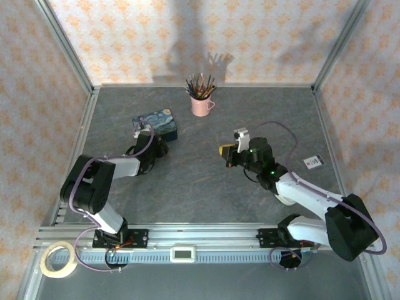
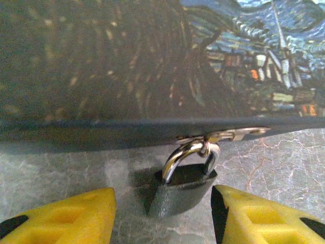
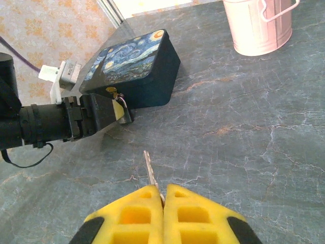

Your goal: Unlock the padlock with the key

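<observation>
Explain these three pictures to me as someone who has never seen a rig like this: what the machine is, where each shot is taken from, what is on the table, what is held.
Two robot arms are bolted at the near edge of a grey table. The overhead shot looks down from behind them; the other two come from cameras on the wrists.

On the table sit a blue painted tin, a pink cup of pencils, a small card and a tape roll.

The left tool is open, its yellow fingers on either side of the padlock, which hangs from the tin's clasp. The right tool is shut on the key, pointing it toward the tin.
</observation>
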Available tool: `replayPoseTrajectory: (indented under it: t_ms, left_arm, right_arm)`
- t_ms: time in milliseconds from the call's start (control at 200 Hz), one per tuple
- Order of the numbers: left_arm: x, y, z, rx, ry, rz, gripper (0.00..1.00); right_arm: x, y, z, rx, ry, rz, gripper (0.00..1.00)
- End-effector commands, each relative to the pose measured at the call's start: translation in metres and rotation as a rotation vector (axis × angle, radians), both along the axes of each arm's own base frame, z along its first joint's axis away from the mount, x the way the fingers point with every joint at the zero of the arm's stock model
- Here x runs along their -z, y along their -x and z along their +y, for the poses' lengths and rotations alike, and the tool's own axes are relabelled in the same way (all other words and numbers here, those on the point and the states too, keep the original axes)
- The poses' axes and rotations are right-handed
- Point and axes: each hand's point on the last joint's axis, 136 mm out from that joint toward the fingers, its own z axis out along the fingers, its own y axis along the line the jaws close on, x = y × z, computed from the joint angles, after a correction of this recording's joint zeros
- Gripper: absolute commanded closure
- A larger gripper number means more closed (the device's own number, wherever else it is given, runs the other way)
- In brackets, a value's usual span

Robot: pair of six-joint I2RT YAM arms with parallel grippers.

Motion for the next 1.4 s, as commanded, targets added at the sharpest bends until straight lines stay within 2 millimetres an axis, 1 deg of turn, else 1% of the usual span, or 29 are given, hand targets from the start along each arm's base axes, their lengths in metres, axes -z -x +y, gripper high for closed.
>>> replayPoseTrajectory:
  t_ms: [0, 105, 190, 285, 350, 435, 550, 621, 626, 641, 696, 751, 791, 846, 871, 921, 991, 1111, 1201, 1321, 1391]
  left_arm:
    - [-0.005, -0.018, 0.004, 0.003, -0.039, -0.060, 0.50]
    - [0.003, -0.022, 0.001, 0.021, -0.037, -0.045, 0.57]
    - [0.006, -0.026, -0.003, 0.032, -0.032, -0.041, 0.58]
    - [0.007, -0.031, -0.004, 0.034, -0.032, -0.042, 0.59]
    - [0.008, -0.032, -0.005, 0.038, -0.032, -0.042, 0.59]
    - [0.005, -0.036, -0.006, 0.043, -0.029, -0.057, 0.59]
    - [-0.003, -0.039, -0.007, 0.049, -0.032, -0.088, 0.53]
    - [-0.006, -0.042, -0.007, 0.057, -0.039, -0.105, 0.53]
    - [-0.007, -0.042, -0.008, 0.058, -0.040, -0.106, 0.53]
    - [-0.008, -0.043, -0.008, 0.062, -0.040, -0.111, 0.54]
    - [-0.008, -0.045, -0.010, 0.077, -0.041, -0.118, 0.57]
    - [-0.007, -0.047, -0.013, 0.088, -0.038, -0.115, 0.64]
    - [-0.006, -0.049, -0.015, 0.098, -0.034, -0.111, 0.72]
    - [-0.006, -0.049, -0.017, 0.106, -0.026, -0.110, 0.87]
    - [-0.006, -0.049, -0.017, 0.105, -0.022, -0.110, 0.90]
    - [-0.008, -0.049, -0.018, 0.106, -0.017, -0.115, 0.91]
    - [-0.011, -0.048, -0.020, 0.111, 0.002, -0.119, 0.97]
    - [-0.018, -0.045, -0.028, 0.118, 0.069, -0.117, 1.00]
    - [-0.026, -0.039, -0.036, 0.124, 0.149, -0.120, 1.00]
    - [-0.034, -0.028, -0.048, 0.096, 0.315, -0.092, 1.00]
    - [-0.038, -0.020, -0.058, 0.082, 0.436, -0.068, 1.00]
  right_arm:
    - [-0.015, -0.002, 0.002, -0.006, -0.027, -0.051, 1.00]
    - [-0.015, -0.002, 0.004, -0.020, -0.031, -0.046, 1.00]
    - [-0.014, -0.002, 0.006, -0.026, -0.030, -0.039, 1.00]
    - [-0.017, -0.003, 0.007, -0.030, -0.037, -0.044, 1.00]
    - [-0.018, -0.003, 0.007, -0.029, -0.042, -0.046, 1.00]
    - [-0.019, -0.003, 0.008, -0.030, -0.043, -0.047, 1.00]
    - [-0.020, -0.003, 0.008, -0.030, -0.045, -0.046, 1.00]
    - [-0.020, -0.003, 0.008, -0.030, -0.047, -0.045, 1.00]
    - [-0.016, -0.004, 0.008, -0.030, -0.041, -0.035, 1.00]
    - [-0.012, -0.005, 0.009, -0.029, -0.037, -0.027, 1.00]
    - [-0.011, -0.005, 0.009, -0.031, -0.038, -0.023, 1.00]
    - [-0.011, -0.005, 0.010, -0.032, -0.039, -0.020, 1.00]
    - [-0.012, -0.005, 0.010, -0.032, -0.042, -0.021, 1.00]
    - [-0.012, -0.005, 0.010, -0.032, -0.043, -0.021, 1.00]
    - [-0.012, -0.005, 0.010, -0.031, -0.044, -0.021, 1.00]
    - [-0.012, -0.004, 0.009, -0.030, -0.044, -0.022, 1.00]
    - [-0.010, -0.004, 0.009, -0.030, -0.044, -0.019, 1.00]
    - [-0.003, -0.002, 0.010, -0.029, -0.069, 0.003, 1.00]
    - [0.001, 0.001, 0.013, -0.034, -0.123, 0.028, 1.00]
    - [0.008, 0.001, 0.015, -0.013, -0.183, 0.067, 1.00]
    - [0.011, 0.002, 0.019, -0.014, -0.210, 0.086, 1.00]
